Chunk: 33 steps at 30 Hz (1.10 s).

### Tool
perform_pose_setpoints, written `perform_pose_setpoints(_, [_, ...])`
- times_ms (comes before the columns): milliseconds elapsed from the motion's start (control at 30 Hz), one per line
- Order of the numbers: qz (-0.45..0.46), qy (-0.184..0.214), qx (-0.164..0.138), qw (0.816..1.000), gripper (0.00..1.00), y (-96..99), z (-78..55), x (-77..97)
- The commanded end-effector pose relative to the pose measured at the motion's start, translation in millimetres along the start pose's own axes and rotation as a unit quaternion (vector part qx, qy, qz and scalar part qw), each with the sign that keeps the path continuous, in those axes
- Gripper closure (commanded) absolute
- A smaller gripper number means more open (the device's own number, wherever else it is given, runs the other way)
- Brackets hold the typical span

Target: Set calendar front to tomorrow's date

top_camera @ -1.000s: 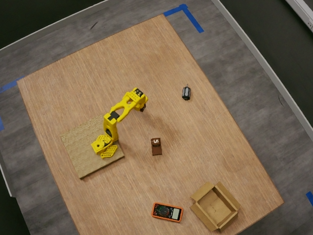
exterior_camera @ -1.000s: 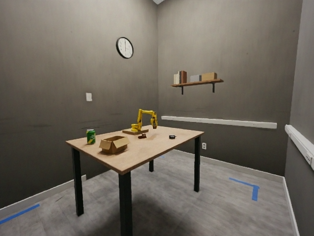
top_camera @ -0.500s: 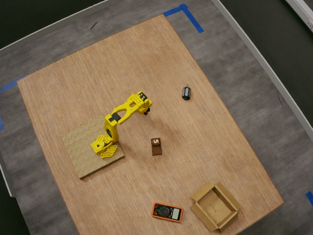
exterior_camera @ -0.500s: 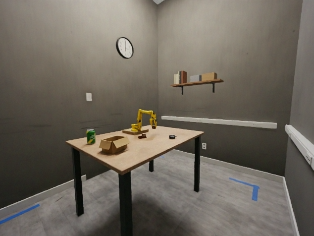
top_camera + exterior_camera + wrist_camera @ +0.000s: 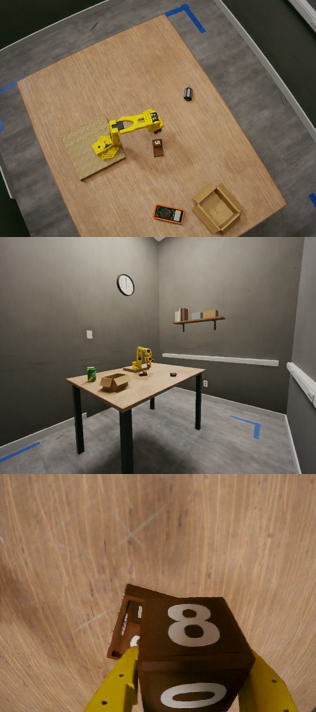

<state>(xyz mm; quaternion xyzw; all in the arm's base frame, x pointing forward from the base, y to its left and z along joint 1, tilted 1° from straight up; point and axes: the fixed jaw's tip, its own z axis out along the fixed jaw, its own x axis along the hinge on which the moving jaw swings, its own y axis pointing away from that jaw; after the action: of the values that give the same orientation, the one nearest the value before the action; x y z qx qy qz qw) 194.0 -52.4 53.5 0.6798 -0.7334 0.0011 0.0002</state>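
Observation:
My gripper (image 5: 157,131) (image 5: 149,362) (image 5: 193,701) is shut on a dark brown calendar cube (image 5: 193,654) and holds it in the air. In the wrist view the cube shows a white 8 on its upper face and a 0 on the face toward the camera. The brown calendar tray (image 5: 158,152) (image 5: 143,375) (image 5: 120,634) stands on the table just below and in front of the gripper. The other cube (image 5: 157,142) sits in it with a 5 on top. In the wrist view the held cube hides most of the tray.
The arm's base stands on a cork mat (image 5: 81,148). A small black object (image 5: 188,93) (image 5: 173,374) lies farther out. An orange multimeter (image 5: 168,213) and an open cardboard box (image 5: 217,207) (image 5: 114,382) are near the table's edge. A green can (image 5: 91,374) stands at one corner.

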Motion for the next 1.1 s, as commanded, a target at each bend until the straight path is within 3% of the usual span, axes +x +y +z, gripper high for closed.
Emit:
perform_pose_setpoints(0, [0.065, 0.001, 0.005, 0.998, 1.00, 7.2, -1.7, 31.2])
perform_pose_setpoints(400, [0.166, 0.002, 0.005, 0.986, 1.00, 26.6, -2.0, 69.4])
perform_pose_setpoints(1067, [0.174, 0.002, 0.005, 0.985, 1.00, 28.3, 3.9, 72.7])
